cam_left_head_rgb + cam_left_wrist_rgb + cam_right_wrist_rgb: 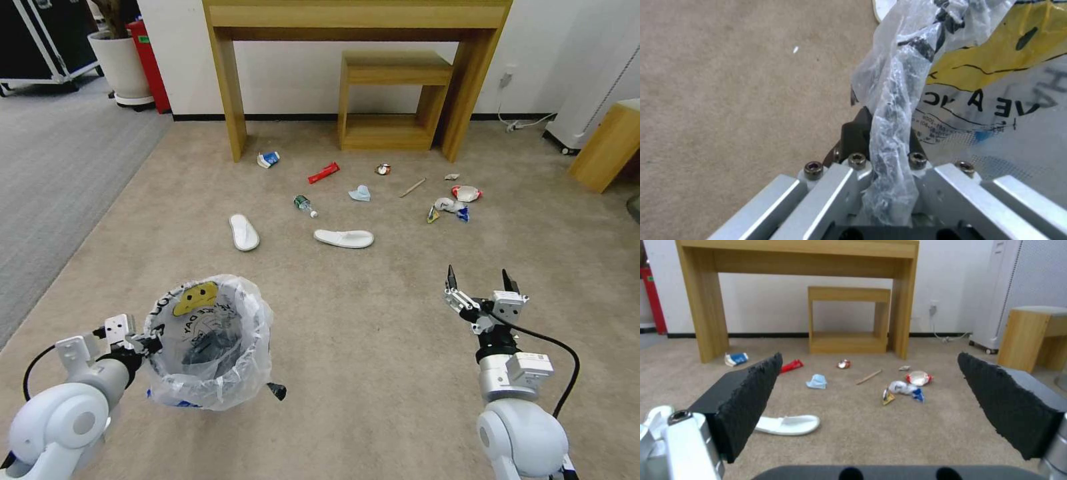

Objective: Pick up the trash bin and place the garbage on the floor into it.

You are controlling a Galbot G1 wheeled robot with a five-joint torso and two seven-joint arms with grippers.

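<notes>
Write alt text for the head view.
The left claw grips the bag-lined trash bin by its rim, while the open right claw faces litter on the beige carpet: two slippers, a bottle, wrappers.

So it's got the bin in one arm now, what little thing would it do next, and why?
Probably roll forward toward the litter. The left pincer is shut on the bin rim, and the right pincer is open and empty above bare carpet. The nearest slipper and the bottle lie ahead of it, likely beyond easy reach.
</notes>
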